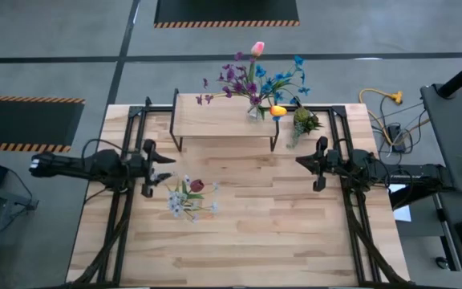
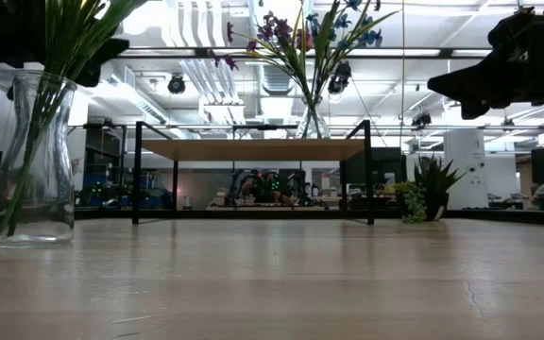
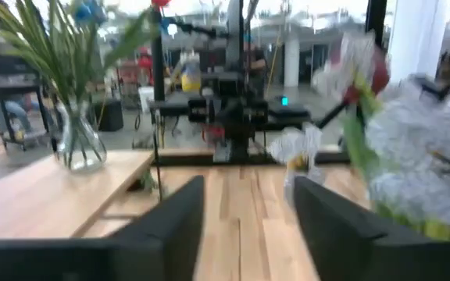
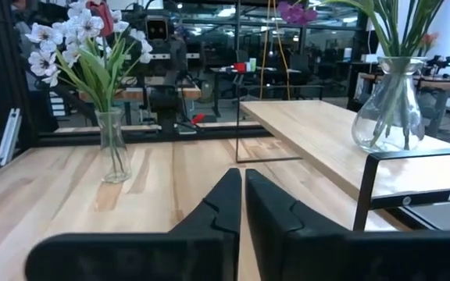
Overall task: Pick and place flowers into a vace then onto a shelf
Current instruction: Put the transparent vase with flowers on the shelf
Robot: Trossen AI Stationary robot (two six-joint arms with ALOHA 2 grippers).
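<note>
Two glass vases hold flowers: one (image 1: 255, 108) stands on the shelf (image 1: 215, 120) with purple, blue, pink and orange heads, the other (image 1: 187, 201) on the worktop (image 1: 255, 233) with whitish and dark red heads. Left pincer (image 1: 160, 177) gapes beside it; right pincer (image 1: 301, 161) is closed, empty.

flowers (image 3: 412, 148) blurred in left wrist view, bouquet heads (image 2: 300, 28) and near vase's flowers cut off in low view

My left wrist view: open fingers (image 3: 170, 226), flowers close by.
White blooms (image 3: 420, 156) fill one side; a vase (image 3: 79, 140) of green stems sits on the shelf (image 3: 45, 199).
</note>
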